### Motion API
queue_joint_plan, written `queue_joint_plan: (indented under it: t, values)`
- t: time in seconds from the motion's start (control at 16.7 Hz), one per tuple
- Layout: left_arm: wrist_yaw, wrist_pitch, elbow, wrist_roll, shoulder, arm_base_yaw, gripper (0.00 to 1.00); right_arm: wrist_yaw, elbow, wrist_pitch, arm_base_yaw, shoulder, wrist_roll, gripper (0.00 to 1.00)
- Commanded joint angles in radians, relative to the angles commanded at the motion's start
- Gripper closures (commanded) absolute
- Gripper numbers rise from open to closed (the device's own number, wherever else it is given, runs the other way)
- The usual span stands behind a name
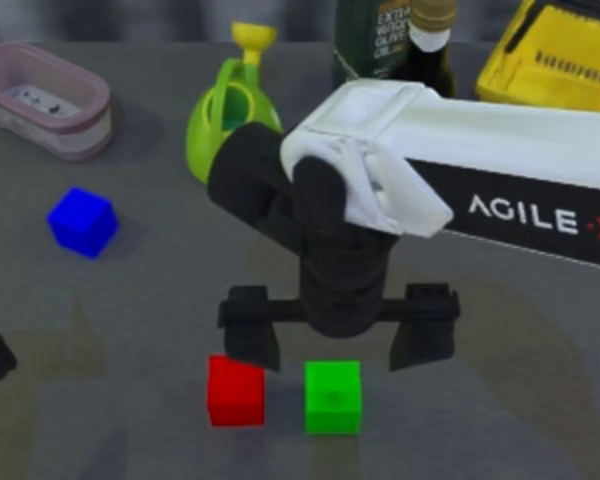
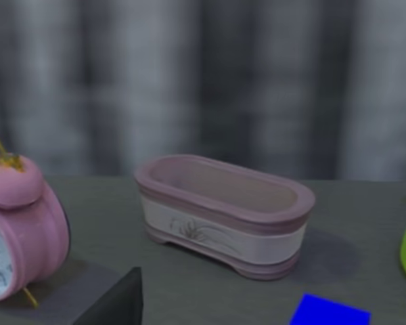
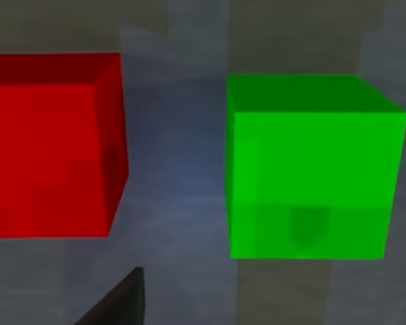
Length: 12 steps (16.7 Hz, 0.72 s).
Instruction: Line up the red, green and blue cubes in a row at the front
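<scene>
With two places in the front row filled, the red cube [image 1: 235,390] and green cube [image 1: 332,396] sat side by side, a small gap between them. Just behind them, the right gripper [image 1: 335,340] hung with fingers spread wide and empty, apparently having let go. Farther back on the left, the blue cube [image 1: 82,221] waited near the pink tub [image 1: 48,100]. The left gripper's state was unclear.
</scene>
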<state>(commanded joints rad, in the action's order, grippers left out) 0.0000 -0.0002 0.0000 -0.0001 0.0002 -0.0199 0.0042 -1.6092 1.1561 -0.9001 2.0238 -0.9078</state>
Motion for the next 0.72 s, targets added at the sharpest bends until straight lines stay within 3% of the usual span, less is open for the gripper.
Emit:
queue_joint_plan:
  t: [0.36, 0.72]
  values:
    - [0.005, -0.141, 0.215, 0.040, 0.218, 0.016, 0.00, 0.066, 0.163, -0.112, 0.094, -0.214, 0.115, 0.00]
    - [-0.001, -0.455, 0.699, 0.130, 0.789, 0.039, 0.00, 0.145, 0.561, -0.361, 0.315, -0.754, 0.354, 0.00]
